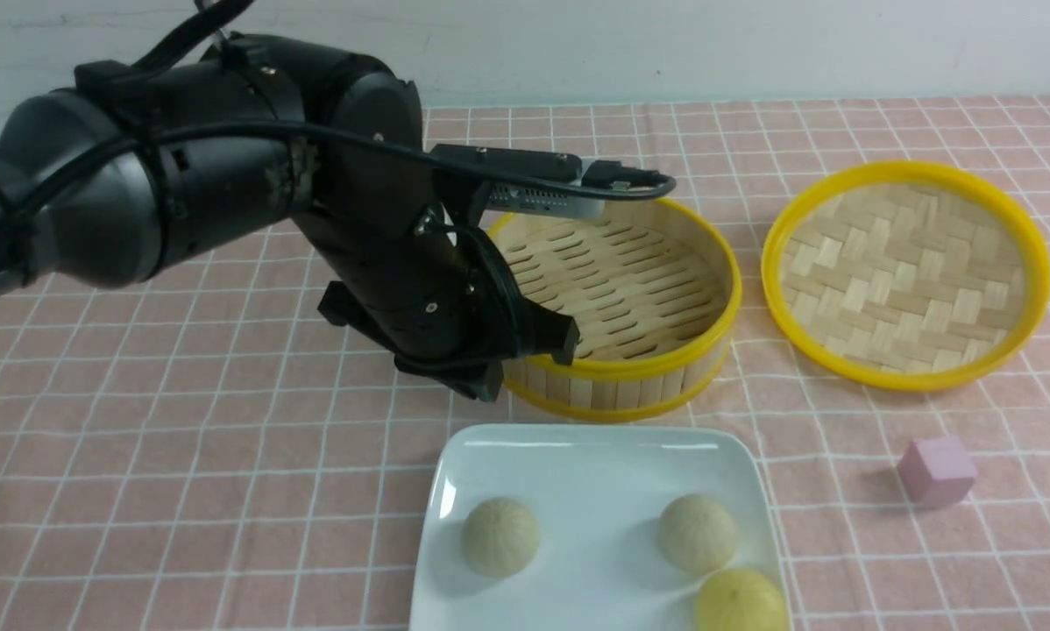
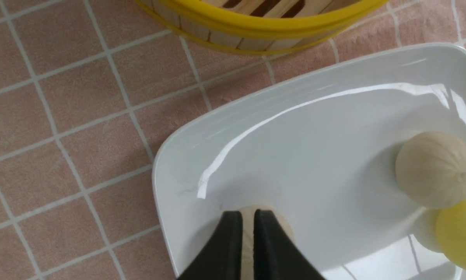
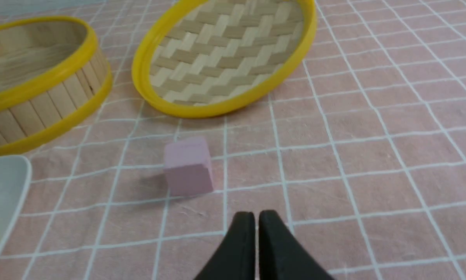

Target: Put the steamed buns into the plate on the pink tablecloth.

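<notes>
Steamed buns (image 1: 500, 536), 2 of them, both lie inside the plate (image 1: 595, 464), which sits on the pink tablecloth (image 1: 183, 438). 1 is toward the plate's left side. The other (image 1: 698, 533) is toward its right, just beside a yellower ball (image 1: 741, 601) at the near corner; I cannot tell whether those 2 touch. Behind the plate, the bamboo steamer (image 1: 630, 368) stands empty, with its woven lid (image 1: 906, 272) lying apart to the right and a small pink cube (image 1: 937, 471) near it.

The left gripper (image 2: 247, 221) hangs above the plate's left part. Its jaws are drawn nearly together with only a slit between them, and they grasp nothing; the left bun shows on the plate beneath. The right gripper (image 3: 256, 219) hovers over bare cloth near the cube, with its jaws likewise almost closed and empty.

Judging by looks, each bun is light and probably a little yielding. Its matte, faintly pleated skin should give the pads fair purchase. Being round, it will likely roll if nudged, all the more on the glossy plate. The best hold seems to be from straight above, with the jaws across the widest middle and a gentle squeeze. With both buns on the plate, the task looks unfinished.
</notes>
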Robot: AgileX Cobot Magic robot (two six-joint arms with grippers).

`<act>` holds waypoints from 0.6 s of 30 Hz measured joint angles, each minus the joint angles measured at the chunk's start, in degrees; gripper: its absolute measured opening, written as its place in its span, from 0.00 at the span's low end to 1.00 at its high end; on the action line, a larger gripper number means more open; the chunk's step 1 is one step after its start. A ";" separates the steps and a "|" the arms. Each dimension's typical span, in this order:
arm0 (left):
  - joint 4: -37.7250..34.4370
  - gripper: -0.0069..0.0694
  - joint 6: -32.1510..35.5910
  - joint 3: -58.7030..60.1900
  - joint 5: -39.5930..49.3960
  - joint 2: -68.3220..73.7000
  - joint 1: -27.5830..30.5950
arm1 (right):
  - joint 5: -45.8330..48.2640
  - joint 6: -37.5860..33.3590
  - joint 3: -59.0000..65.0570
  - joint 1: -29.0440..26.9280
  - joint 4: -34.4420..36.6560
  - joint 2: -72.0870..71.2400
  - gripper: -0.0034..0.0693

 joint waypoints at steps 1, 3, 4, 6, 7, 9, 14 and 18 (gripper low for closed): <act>0.18 0.19 0.00 0.00 -0.23 0.00 0.00 | -0.49 0.00 0.11 -0.29 0.11 0.00 0.10; 0.28 0.19 0.00 0.00 -0.94 -0.05 0.00 | -0.58 0.00 0.17 -0.71 0.11 0.00 0.10; 0.27 0.19 0.00 0.00 -1.06 -0.14 0.00 | -0.17 0.00 0.17 -0.84 0.04 0.00 0.10; 0.27 0.19 0.00 0.00 -0.95 -0.56 0.00 | 0.14 0.00 0.12 -0.93 0.04 0.00 0.10; 0.27 0.19 0.00 0.00 -0.93 -0.99 0.00 | 0.34 0.00 0.12 -0.90 0.10 0.00 0.10; 0.44 0.19 0.00 0.00 -0.67 -2.97 0.00 | 0.39 0.00 0.12 -0.90 0.10 0.00 0.11; 0.37 0.20 0.00 0.00 -0.35 -7.81 0.00 | 0.39 0.00 0.12 -0.62 0.10 0.00 0.11; 0.17 0.20 0.00 0.00 1.02 -11.10 0.00 | 0.39 0.00 0.12 1.52 0.10 0.00 0.12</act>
